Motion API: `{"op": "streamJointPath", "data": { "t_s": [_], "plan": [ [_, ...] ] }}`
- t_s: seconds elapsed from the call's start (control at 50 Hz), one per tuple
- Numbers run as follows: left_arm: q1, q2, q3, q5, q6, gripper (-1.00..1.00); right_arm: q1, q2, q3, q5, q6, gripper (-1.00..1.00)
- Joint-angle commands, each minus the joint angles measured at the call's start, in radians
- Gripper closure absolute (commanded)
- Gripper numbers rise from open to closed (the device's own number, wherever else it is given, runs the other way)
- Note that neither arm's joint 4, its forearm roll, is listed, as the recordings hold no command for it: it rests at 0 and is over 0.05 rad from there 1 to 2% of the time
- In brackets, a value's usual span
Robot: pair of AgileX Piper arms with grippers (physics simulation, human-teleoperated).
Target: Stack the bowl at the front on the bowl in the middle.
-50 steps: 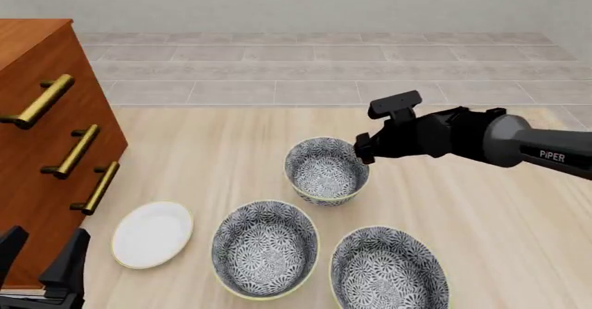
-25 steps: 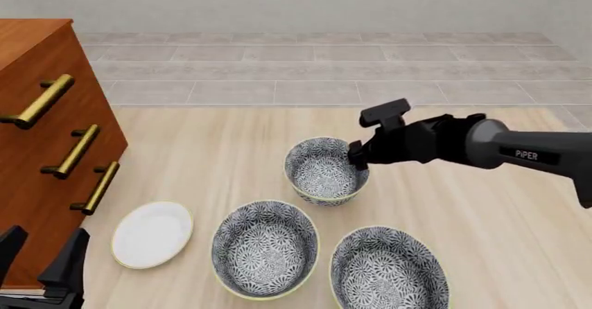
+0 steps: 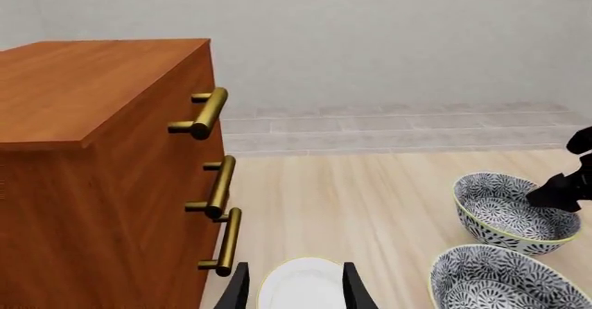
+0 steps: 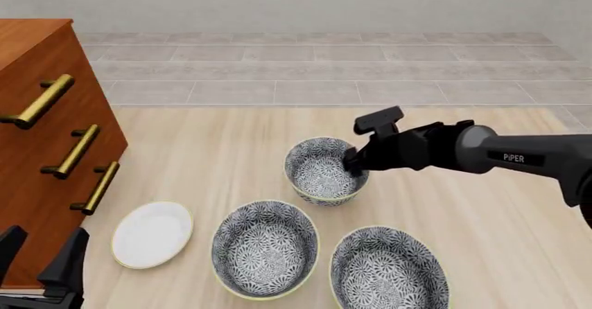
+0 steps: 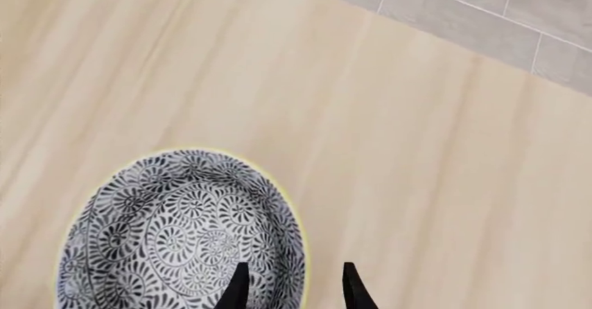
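Note:
Three floral bowls with pale yellow rims stand on the table. The bowl at the front is the one farthest forward along my reach. My right gripper is open at its right rim. In the right wrist view the fingers straddle that rim of the bowl, one inside and one outside. The bowl in the middle stands nearer and to the left, and a third bowl sits at the near right. My left gripper hangs open at the near left corner, holding nothing.
A wooden drawer cabinet with brass handles fills the left side. A small white plate lies beside it, just beyond the left gripper's fingertips. The table's far edge meets a tiled floor.
My right gripper has moved left and down, from above the far bowl's right side to astride its rim. The left arm and all bowls have stayed still.

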Motion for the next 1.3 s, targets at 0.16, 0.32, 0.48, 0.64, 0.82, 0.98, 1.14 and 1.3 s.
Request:
{"op": "streamJointPath", "data": {
  "t_s": [0.16,0.32,0.48,0.64,0.82,0.98,1.14,1.3],
  "plan": [
    [0.0,0.007,0.0,-0.006,0.0,-1.0,0.011,0.017,0.008,-0.018,0.021,-1.0],
    [0.0,0.003,0.0,-0.002,0.001,-1.0,0.012,0.019,0.008,-0.019,0.031,-1.0],
    [0.0,0.003,0.0,-0.002,0.001,-1.0,0.015,0.029,0.01,-0.026,0.048,-1.0],
    [0.0,0.003,0.0,0.0,0.004,-1.0,0.014,0.039,0.015,-0.037,0.056,-1.0],
    [0.0,-0.004,0.0,0.006,0.003,-1.0,0.014,0.036,0.016,-0.039,0.057,-1.0],
    [0.0,0.0,0.0,0.001,0.004,-1.0,0.015,0.028,0.022,-0.045,0.056,1.0],
    [0.0,-0.002,0.0,0.004,0.004,-1.0,0.003,0.006,0.026,-0.049,0.05,1.0],
    [-0.001,-0.004,0.0,0.006,0.005,-1.0,-0.006,-0.001,0.029,-0.057,0.043,1.0]
  ]
}}
